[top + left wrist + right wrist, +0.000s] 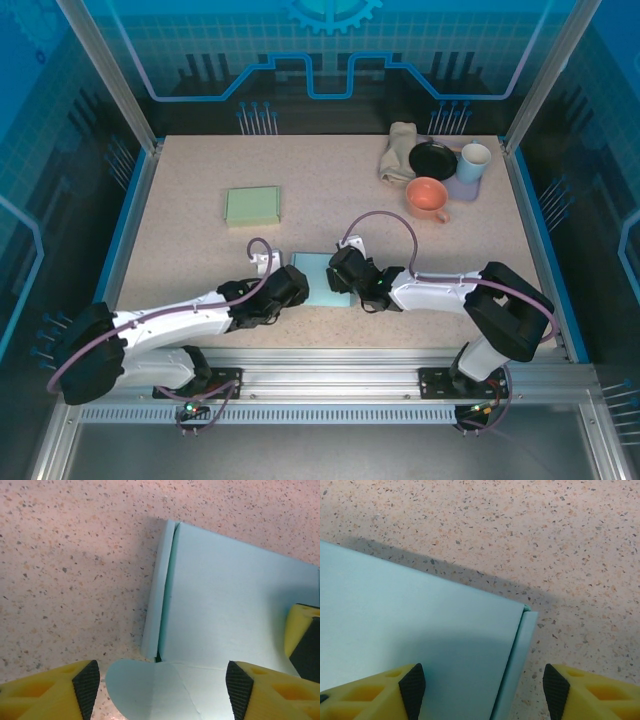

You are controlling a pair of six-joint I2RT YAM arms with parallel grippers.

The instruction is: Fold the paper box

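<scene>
The light blue paper box (318, 280) lies flat near the table's front middle, between my two grippers. In the left wrist view its broad top panel (235, 605) has a narrow side flap (157, 595) standing along its left edge, and a rounded tab (145, 685) sticks out at the near corner. My left gripper (162, 690) is open, its fingers straddling that tab without touching it. In the right wrist view my right gripper (482, 690) is open over the box's (410, 625) right edge flap (520, 660), with one finger above the panel and the other above the table.
A finished green box (252, 205) sits behind and left of the blue one. At the back right stand a beige cloth (397, 150), a black dish (433, 158), a pale cup (473, 162) and an orange cup (428, 197).
</scene>
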